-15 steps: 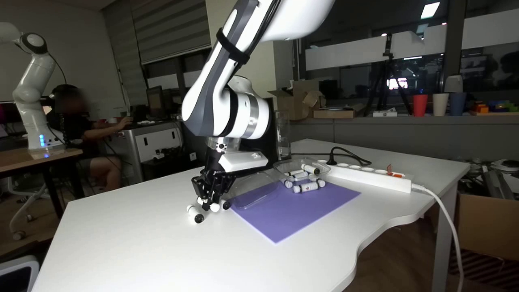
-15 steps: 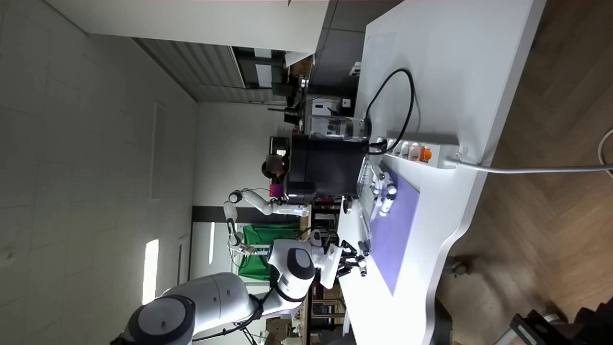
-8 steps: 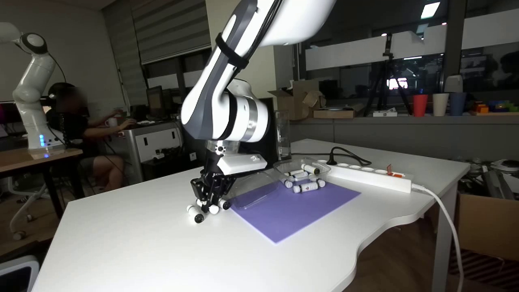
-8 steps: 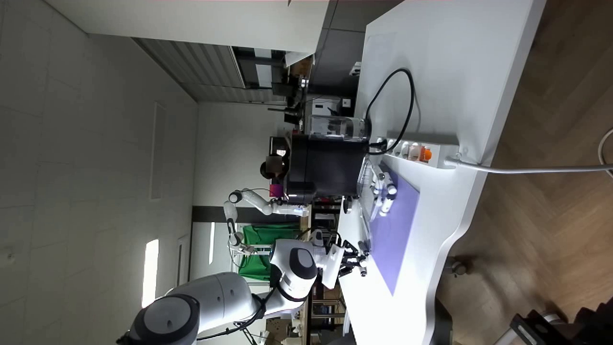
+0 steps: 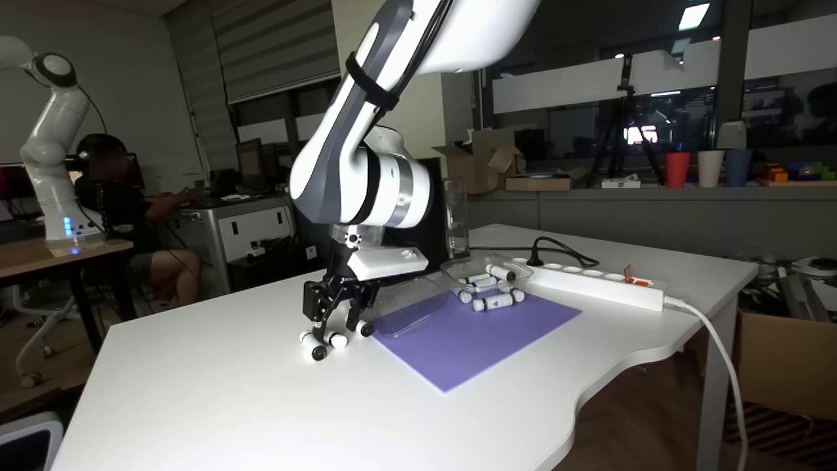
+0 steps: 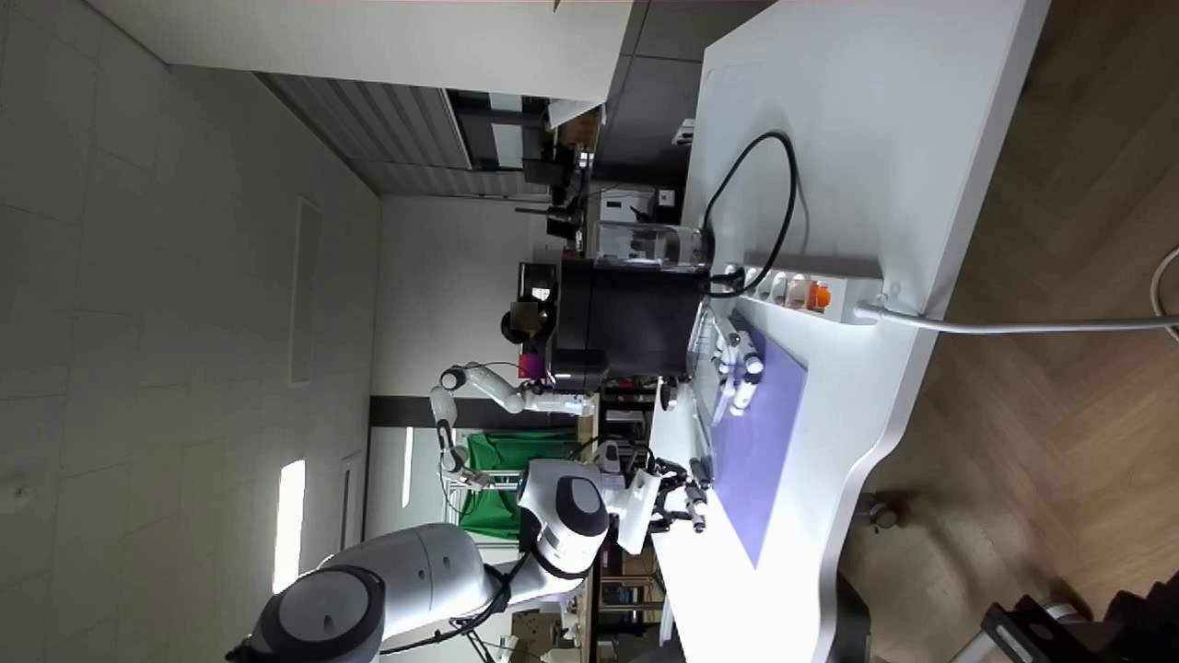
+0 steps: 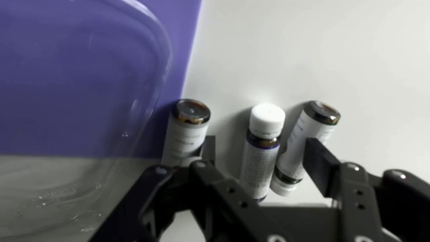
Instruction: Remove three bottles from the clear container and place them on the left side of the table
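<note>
My gripper [image 7: 263,156] stands open just above the white table [image 5: 261,399]. Between its spread fingers lies a white-capped bottle [image 7: 260,164], touching neither pad. A bottle with its dark end facing out [image 7: 185,141] lies outside the left pad, beside the mat's edge. On the right, a tilted bottle [image 7: 293,153] is partly covered by the right finger, its cap end close to the middle bottle. In an exterior view, the clear container [image 5: 451,269] holds several bottles [image 5: 495,301] at the back of the mat. The exterior view with the machine shows the gripper [image 6: 677,502] low at the table.
A second clear plastic piece [image 5: 409,320] lies on the purple mat [image 5: 484,347], right by the gripper. Behind the container runs a white power strip [image 5: 595,291] with a black cable [image 6: 787,184]. A black machine [image 6: 636,318] and a clear tank [image 6: 649,246] stand at the back.
The jaws were closed on the white-capped bottle; now they have spread apart and let go of it. That bottle has shifted slightly left in an exterior view. The container's bottles have not moved.
</note>
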Available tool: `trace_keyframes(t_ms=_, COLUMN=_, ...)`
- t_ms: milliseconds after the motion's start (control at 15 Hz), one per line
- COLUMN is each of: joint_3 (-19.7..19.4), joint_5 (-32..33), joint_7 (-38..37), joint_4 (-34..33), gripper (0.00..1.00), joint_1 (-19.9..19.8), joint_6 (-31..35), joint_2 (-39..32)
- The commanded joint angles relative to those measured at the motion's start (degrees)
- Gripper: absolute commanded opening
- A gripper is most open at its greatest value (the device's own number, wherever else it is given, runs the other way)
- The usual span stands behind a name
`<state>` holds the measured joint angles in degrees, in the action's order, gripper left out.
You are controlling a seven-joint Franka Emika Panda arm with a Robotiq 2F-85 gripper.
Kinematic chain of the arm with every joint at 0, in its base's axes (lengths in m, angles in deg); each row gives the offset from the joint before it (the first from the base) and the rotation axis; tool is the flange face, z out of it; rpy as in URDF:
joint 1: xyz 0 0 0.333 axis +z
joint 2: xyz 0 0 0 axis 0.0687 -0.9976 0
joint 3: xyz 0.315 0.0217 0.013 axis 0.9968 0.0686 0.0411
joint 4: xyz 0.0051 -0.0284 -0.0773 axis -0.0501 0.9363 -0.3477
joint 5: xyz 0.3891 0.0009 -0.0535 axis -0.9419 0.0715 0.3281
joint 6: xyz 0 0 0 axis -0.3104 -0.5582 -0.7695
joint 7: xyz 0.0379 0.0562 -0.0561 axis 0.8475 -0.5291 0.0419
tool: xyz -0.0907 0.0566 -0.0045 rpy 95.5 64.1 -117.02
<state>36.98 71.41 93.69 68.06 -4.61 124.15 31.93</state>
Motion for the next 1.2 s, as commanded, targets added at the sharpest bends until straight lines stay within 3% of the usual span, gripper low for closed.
trace_keyframes(t_ms=0, joint_3=-0.1, joint_5=-0.1, joint_7=-1.9, joint_4=-1.8, gripper=0.98, joint_1=0.4, joint_6=-0.3, joint_2=-0.6)
trace_keyframes(t_ms=133, joint_3=1.2, joint_5=-0.5, joint_7=-1.1, joint_4=-1.8, gripper=1.0, joint_1=-0.5, joint_6=-1.3, joint_2=-0.4)
trace_keyframes(t_ms=600, joint_3=12.5, joint_5=-4.8, joint_7=8.4, joint_4=0.5, gripper=1.0, joint_1=-9.4, joint_6=-6.6, joint_2=3.2)
trace_keyframes(t_ms=867, joint_3=13.4, joint_5=-6.5, joint_7=9.8, joint_4=5.0, gripper=1.0, joint_1=-11.9, joint_6=-6.6, joint_2=10.2)
trace_keyframes(t_ms=933, joint_3=11.8, joint_5=-6.1, joint_7=9.4, joint_4=0.3, gripper=1.0, joint_1=-9.3, joint_6=-5.9, joint_2=5.3)
trace_keyframes(t_ms=1133, joint_3=11.8, joint_5=-7.1, joint_7=10.1, joint_4=2.5, gripper=1.0, joint_1=-10.0, joint_6=-6.6, joint_2=8.9)
